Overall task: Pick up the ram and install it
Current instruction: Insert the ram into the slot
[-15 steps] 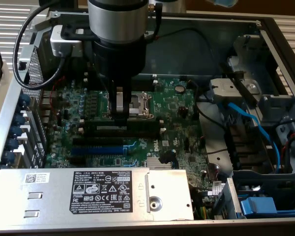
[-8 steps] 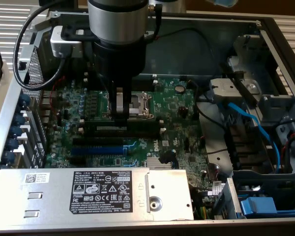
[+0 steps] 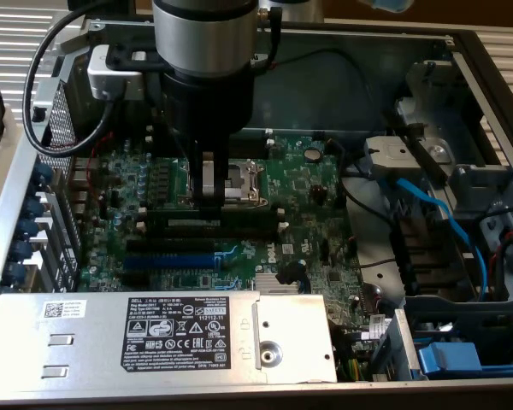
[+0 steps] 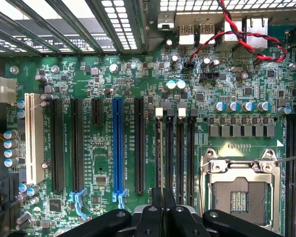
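Where the exterior view looks down into an open computer case (image 3: 462, 51), the arm is seen lowered over the green motherboard (image 3: 316, 184), with the gripper (image 3: 209, 198) set just beside the CPU socket (image 3: 242, 179). Its fingers are pressed together on the ram (image 3: 239, 211), which is seen as a long dark strip held level along the memory slots (image 3: 231, 229); whether it is seated in a slot or only touching one cannot be told. A blue expansion slot (image 3: 167, 259) is seen nearer the camera, and beyond it, at the lower edge, a grey power supply (image 3: 85, 333) bearing a white-and-black label (image 3: 175, 329). A blue cable (image 3: 427, 201) is draped through the bay at the exterior view's right. In the wrist view the gripper (image 4: 164, 217) is seen from above, its black fingers (image 4: 150, 219) drawn in close around a thin dark edge that is taken to be the ram (image 4: 164, 197), lined up with the black memory slots (image 4: 180, 153) with their white end clips. The CPU socket (image 4: 239, 195) is found just beside those slots, the blue expansion slot (image 4: 118, 143) and a white slot (image 4: 33, 138) on their other side, and twisted red and black wires (image 4: 237, 29) near the rear ports.
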`<state>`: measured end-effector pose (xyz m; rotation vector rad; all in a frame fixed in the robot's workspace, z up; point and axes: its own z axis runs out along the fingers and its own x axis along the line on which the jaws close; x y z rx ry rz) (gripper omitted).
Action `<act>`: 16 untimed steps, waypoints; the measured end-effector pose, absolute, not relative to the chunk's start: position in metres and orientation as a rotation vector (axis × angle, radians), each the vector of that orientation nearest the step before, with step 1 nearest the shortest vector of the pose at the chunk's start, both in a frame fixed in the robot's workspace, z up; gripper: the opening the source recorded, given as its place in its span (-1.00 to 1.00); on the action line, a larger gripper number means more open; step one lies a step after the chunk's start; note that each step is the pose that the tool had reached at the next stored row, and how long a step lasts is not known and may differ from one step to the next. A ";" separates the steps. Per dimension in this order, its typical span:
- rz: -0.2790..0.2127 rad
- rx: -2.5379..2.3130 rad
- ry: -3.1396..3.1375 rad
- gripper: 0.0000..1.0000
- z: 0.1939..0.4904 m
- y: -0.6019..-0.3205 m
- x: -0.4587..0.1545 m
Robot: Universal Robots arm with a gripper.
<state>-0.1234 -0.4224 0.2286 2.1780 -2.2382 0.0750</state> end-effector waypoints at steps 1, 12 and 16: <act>0.075 2.178 -2.238 -0.76 0.229 -0.422 -0.123; 0.075 2.178 -2.238 -0.59 0.229 -0.422 -0.123; 0.075 2.178 -2.238 -0.59 0.233 -0.422 -0.123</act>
